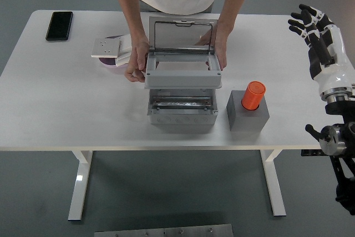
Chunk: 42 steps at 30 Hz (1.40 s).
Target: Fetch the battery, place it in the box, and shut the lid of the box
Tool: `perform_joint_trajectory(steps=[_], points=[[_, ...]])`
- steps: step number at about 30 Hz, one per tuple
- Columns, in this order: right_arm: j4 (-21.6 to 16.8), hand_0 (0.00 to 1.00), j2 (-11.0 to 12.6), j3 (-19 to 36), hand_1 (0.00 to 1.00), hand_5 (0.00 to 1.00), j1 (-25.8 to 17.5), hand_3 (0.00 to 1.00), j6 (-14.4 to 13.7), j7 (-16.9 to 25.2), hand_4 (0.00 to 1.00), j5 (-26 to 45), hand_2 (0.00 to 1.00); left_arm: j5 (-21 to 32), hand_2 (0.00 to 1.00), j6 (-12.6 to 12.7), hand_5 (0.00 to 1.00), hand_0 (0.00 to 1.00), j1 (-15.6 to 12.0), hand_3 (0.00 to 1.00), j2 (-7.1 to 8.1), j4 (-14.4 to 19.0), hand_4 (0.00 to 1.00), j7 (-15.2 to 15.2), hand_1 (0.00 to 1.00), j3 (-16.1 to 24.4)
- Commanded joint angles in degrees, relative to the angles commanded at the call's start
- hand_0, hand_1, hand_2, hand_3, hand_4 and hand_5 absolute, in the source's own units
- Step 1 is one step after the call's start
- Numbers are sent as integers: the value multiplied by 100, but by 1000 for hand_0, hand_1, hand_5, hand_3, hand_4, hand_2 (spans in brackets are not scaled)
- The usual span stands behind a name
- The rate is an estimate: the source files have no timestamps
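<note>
A person's two hands [136,65] hold the lid frame [183,59] over the open box [181,116], apparently readying it, while the orange battery [253,95] stands in its gray block [248,117] on the counter [66,104], untouched by the right hand [313,29], whose fingers [299,18] are spread and empty.

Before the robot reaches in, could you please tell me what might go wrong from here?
1. A person's hands hold the lid frame over the grey box; a reach might hit them.
2. That frame covers part of the box opening, so dropping the orange battery in may be blocked.
3. The battery stands upright in its grey holder; the right hand, fingers spread, could tip it.
</note>
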<state>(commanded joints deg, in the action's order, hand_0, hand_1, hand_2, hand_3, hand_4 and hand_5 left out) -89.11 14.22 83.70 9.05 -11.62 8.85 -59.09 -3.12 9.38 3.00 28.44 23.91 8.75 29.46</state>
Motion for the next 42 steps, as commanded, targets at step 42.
perform_joint_trajectory(steps=[42], points=[[29,785,-211,-516,692,29,-183,758,42,-71,840,-266,686,-153,584,4,2,616,9,582,-22,10,434,69,728,72]])
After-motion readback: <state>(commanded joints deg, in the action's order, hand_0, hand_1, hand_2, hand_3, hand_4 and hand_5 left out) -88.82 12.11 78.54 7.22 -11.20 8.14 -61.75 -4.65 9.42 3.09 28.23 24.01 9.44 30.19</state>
